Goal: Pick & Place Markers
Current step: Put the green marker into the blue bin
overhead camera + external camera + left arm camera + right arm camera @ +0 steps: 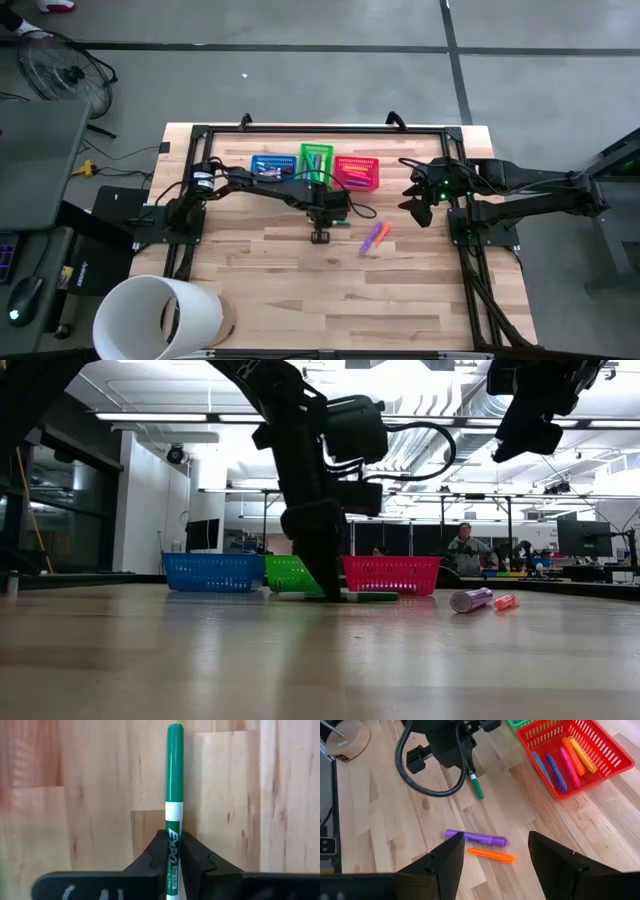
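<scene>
Light wooden butcher-block table [300,300] carries the whole setup inside a black frame. White cylindrical roll or tube [155,318] sits at the near left corner of the table. Left arm reaches in from the left side to the table's middle; right arm is parked raised at the right edge. Three small plastic mesh baskets stand in a row along the far side: blue basket [272,168], green basket [316,160], red basket [358,173]; the red one holds several markers (blue, purple, pink, orange, yellow) lying side by side [563,760]. Left gripper [172,857] is down at the table surface just in front of the green basket, fingers pressed together and pinching the thin green dry-erase marker [174,780] on its green printed barrel; the marker lies flat on the wood. Right gripper [495,852] hangs above the table with fingers spread, holding nothing. Thick purple marker [371,236] and orange marker [382,233] lie side by side on the table, right of the left gripper.
</scene>
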### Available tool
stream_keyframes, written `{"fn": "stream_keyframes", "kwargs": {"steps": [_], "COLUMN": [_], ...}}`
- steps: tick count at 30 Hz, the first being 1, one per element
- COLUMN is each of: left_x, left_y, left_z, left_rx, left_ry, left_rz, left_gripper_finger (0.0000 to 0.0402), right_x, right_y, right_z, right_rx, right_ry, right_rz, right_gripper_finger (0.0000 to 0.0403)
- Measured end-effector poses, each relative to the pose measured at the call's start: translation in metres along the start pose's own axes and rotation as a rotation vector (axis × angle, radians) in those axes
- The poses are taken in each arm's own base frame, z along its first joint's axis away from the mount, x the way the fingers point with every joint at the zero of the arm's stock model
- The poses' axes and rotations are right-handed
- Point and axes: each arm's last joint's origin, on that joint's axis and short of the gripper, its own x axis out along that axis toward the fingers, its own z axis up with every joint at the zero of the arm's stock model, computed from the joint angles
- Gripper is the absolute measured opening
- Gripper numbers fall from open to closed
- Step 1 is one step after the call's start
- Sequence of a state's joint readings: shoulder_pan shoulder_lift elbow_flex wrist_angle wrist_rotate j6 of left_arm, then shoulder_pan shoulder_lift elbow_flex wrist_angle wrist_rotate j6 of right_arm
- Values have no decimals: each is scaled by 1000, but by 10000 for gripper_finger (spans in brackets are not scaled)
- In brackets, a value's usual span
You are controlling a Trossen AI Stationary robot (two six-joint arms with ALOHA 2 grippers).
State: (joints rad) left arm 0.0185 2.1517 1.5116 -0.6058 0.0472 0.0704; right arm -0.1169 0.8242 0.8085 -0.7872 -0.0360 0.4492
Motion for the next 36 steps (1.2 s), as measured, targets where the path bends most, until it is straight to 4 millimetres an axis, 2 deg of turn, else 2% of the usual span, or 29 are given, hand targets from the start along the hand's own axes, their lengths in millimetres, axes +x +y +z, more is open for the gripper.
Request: {"fn": "stream_keyframes", "kwargs": {"steps": [6,18,27,36], "left_x": [11,11,-17,-69], "left_y": [-5,-7,-6,9], "left_z": [-4,-3,0,-8], "left_rx": [-23,-32,-12,1], "left_ry": [42,31,-12,6], "left_rz": [-72,-73,-8,84], "left_gripper_finger": [19,19,19,19], "right_x": [0,0,0,0], "right_y": [0,0,0,0], "right_z": [0,0,0,0], "right_rx": [0,4,4,-4], "right_ry": [0,1,1,1], "right_rz": [1,1,1,1], "right_gripper_finger": [209,209,209,209]}}
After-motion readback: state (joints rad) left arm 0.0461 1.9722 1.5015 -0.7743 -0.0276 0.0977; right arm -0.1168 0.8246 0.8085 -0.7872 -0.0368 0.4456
